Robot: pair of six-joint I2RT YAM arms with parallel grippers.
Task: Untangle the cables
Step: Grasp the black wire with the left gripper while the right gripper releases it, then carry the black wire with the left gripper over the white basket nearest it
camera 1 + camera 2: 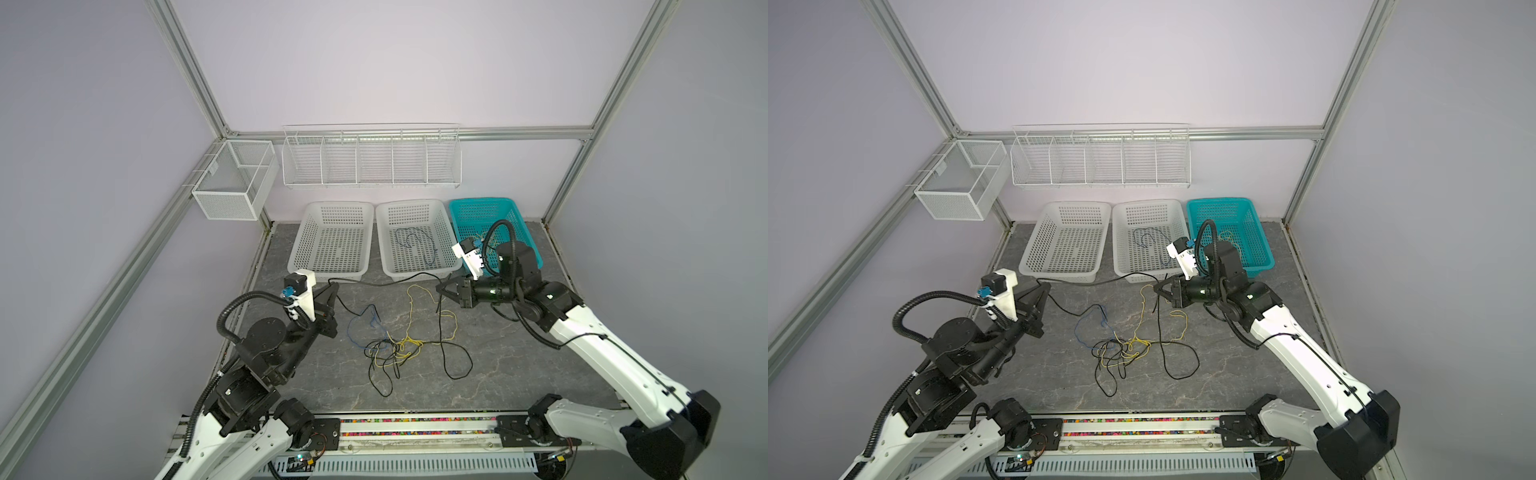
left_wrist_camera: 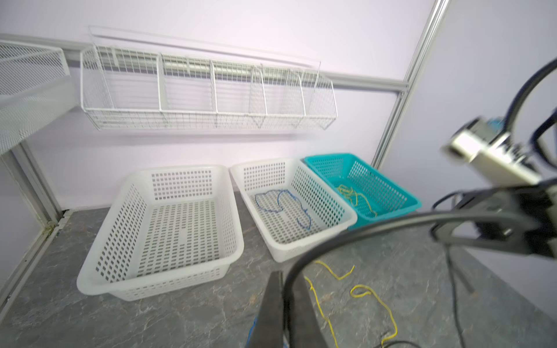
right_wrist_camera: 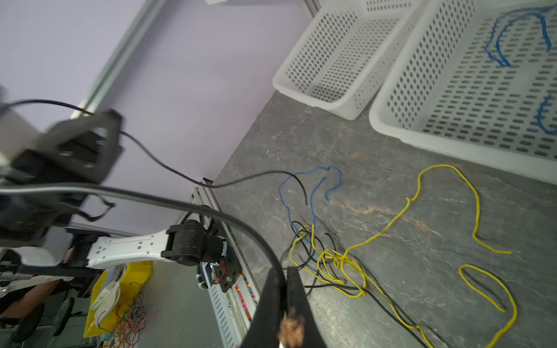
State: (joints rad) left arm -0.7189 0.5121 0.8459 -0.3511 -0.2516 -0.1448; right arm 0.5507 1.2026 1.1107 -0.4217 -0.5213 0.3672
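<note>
One thin black cable (image 2: 391,222) — arced | left claw (image 1: 331,284), right claw (image 1: 439,287) clamped

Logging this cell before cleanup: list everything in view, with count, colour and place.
table: one, grey marble
white baskets: two, back of table
teal basket: one, back right
wire rack: one, white, back wall
mesh bin: one, white, left frame
cables: several, black, blue, yellow, tangled mid-table
black cable: one, lifted, strung before the white baskets
blue cable: one, in middle white basket
yellow cable: at least one, in teal basket
left gripper: black, shut on black cable
right gripper: black, shut on black cable
</note>
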